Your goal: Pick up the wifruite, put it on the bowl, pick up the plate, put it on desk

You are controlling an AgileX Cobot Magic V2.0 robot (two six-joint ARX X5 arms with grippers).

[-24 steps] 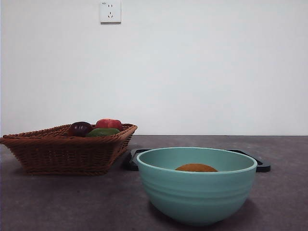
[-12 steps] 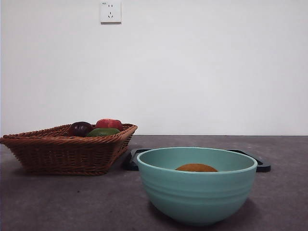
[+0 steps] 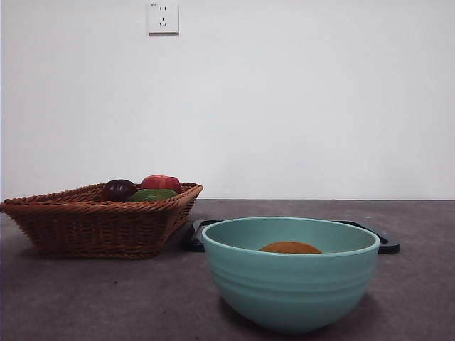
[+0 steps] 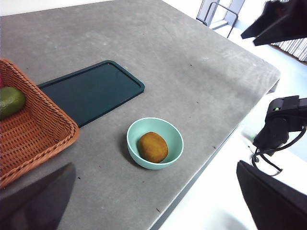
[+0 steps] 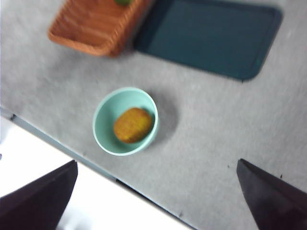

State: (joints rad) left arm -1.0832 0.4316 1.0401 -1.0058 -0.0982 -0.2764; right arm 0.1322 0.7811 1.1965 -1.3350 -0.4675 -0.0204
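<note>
Teal ceramic holds the wifruite: it is seen resting inside the bowl, low in the front view, presumably because the first step is done. Its long axis is laid roughly level across the bowl. Behind, the dark plate lies flat on the desk, beside a basket. The left gripper and right gripper are held high, spread wide, empty.

No readable text, labels, brands or numbers in any view. Wall socket has a tiny dark mark at its top left corner, too small to read. Bowl, basket, tray and fruit carry no print or stickers. Right wrist view is blurred; nothing legible there either.
</note>
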